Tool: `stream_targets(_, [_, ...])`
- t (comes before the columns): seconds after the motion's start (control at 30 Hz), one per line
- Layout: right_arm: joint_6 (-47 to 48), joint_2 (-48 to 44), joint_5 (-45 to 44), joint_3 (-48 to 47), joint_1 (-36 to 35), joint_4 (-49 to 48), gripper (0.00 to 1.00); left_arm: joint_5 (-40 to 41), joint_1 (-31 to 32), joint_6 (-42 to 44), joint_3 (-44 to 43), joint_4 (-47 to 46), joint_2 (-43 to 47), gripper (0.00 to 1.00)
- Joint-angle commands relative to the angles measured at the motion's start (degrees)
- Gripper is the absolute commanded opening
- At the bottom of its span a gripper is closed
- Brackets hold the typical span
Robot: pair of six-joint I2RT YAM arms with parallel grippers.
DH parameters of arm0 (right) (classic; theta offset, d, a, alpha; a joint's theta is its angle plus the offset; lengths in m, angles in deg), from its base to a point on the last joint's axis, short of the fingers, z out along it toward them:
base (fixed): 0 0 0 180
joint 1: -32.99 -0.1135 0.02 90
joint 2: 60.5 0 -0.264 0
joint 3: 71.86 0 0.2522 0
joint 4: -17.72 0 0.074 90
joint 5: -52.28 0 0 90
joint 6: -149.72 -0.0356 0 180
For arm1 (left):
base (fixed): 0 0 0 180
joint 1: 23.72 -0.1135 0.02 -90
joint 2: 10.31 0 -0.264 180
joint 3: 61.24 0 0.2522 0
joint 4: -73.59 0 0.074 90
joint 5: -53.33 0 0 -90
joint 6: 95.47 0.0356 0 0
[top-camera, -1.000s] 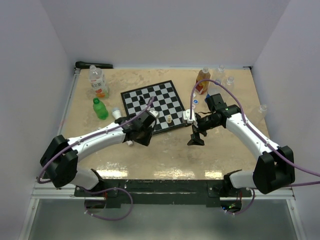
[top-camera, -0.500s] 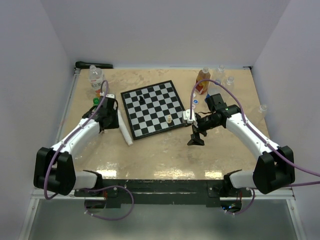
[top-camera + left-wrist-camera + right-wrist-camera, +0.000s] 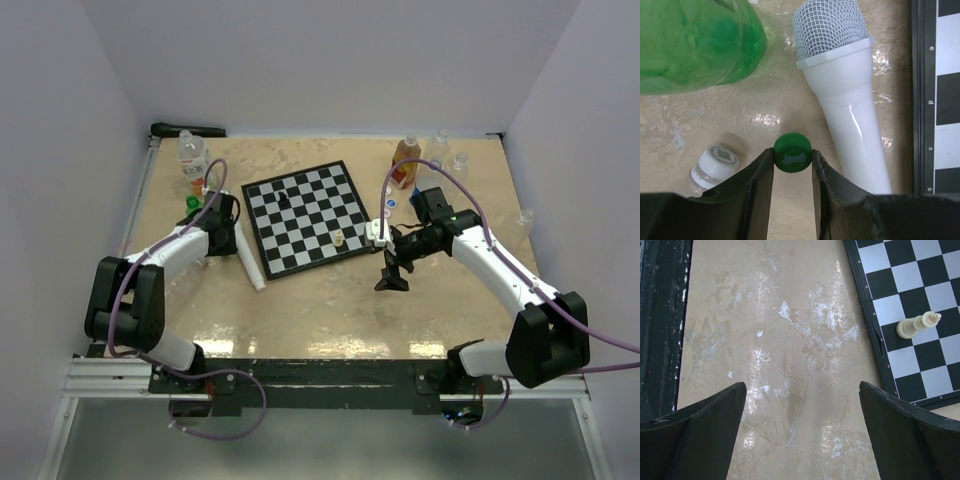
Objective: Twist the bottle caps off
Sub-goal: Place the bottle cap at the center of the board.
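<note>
Surface (image 3: 765,105): beige stone-look top, veined, smooth, high gloss with white glare patches.

Green bottle (image 3: 695,40): translucent green plastic, glossy, uneven wall.

Green cap (image 3: 792,152): opaque green plastic, smooth top, satin sheen.

Microphone (image 3: 850,110): white plastic body, smooth and very glossy. Mesh head (image 3: 827,25): fine pale woven grille, rough, looks like metal.

Clear bottle (image 3: 701,179): transparent plastic. White cap (image 3: 717,157): opaque plastic with a printed sticker on top.

Chessboard (image 3: 910,300): matt black border, flat black and white squares, low sheen.

Chess piece (image 3: 917,325): cream, smooth, slightly glossy.

Left hand (image 3: 793,159) and right hand (image 3: 802,385): fingers (image 3: 700,425) matt black plastic.
</note>
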Motion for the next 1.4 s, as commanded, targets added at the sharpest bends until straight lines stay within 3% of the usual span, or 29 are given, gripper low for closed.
stream_targets(0.0, [0.99,-0.31,0.14,-0.27,-0.07,0.16,0.98,2.24,-0.39,0.15,-2.22,-3.08,-2.05,0.39])
stream_targets(0.2, [1.08,-0.4,0.14,-0.27,-0.07,0.16,0.98,1.89,-0.39,0.33,-2.23,-2.91,-1.53,0.55])
stream_targets(0.63, [1.17,-0.4,0.14,-0.27,-0.07,0.25,0.98,-10.58,-0.3,2.17,-2.75,2.89,5.68,0.56])
stream_targets(0.83, [1.17,-0.4,0.23,-0.27,-0.07,0.25,0.98,-12.08,-0.3,3.14,-4.42,6.14,9.46,0.57])
stream_targets(1.37, [1.69,-0.92,0.75,-0.36,-0.07,0.68,0.98,-0.59,-0.3,8.32,-9.08,14.05,15.0,0.61])
